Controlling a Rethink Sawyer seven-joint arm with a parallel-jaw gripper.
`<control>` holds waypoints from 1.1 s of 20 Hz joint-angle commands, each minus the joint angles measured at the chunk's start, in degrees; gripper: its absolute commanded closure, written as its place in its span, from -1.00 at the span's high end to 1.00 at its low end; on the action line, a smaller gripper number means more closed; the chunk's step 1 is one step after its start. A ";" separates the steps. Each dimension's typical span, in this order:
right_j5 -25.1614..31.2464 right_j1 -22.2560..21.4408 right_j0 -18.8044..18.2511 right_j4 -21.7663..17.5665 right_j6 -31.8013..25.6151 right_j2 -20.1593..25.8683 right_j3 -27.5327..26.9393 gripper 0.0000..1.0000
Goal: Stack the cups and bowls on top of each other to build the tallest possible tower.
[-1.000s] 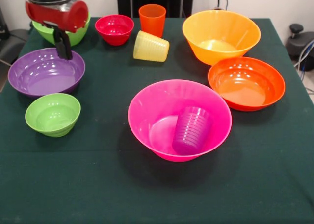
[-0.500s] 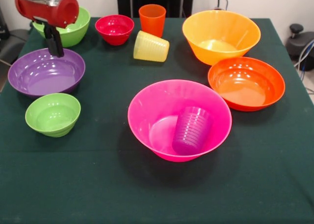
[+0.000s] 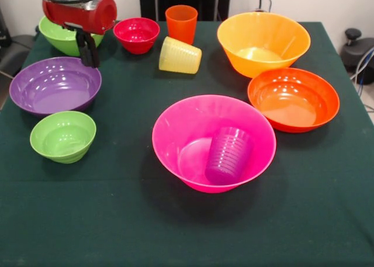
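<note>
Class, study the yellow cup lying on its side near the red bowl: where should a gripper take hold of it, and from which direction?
Grip the yellow cup across its ribbed wall, coming down from above. It lies tipped over on the cloth, so the rim is not offered upward. The orange cup stands close behind, so closing near the middle of the wall looks safest.

I see lots of bare green table (image 3: 187,232) at the near side, so I could pass there. The far side is crowded: red bowl (image 3: 136,34), orange cup (image 3: 181,23) and tipped yellow cup (image 3: 180,55) sit close together. The gripper (image 3: 89,49) hangs by the purple bowl's (image 3: 54,86) far rim.
</note>
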 commanded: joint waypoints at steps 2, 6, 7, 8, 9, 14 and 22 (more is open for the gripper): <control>3.56 -0.95 1.52 -5.07 -11.13 2.58 4.66 -1.00; 4.33 -1.81 0.55 -4.90 -12.04 2.67 5.05 -1.00; 4.41 -1.98 0.22 -4.88 -12.23 2.63 5.09 -1.00; 4.40 -2.01 0.09 -4.86 -12.26 2.66 5.13 -1.00; 4.39 -2.04 -0.03 -4.85 -12.29 2.70 5.17 -1.00; 4.76 -2.71 -0.35 -4.58 -11.69 2.49 5.74 -1.00; 4.99 -5.82 -1.24 -4.14 -11.67 2.64 9.09 -1.00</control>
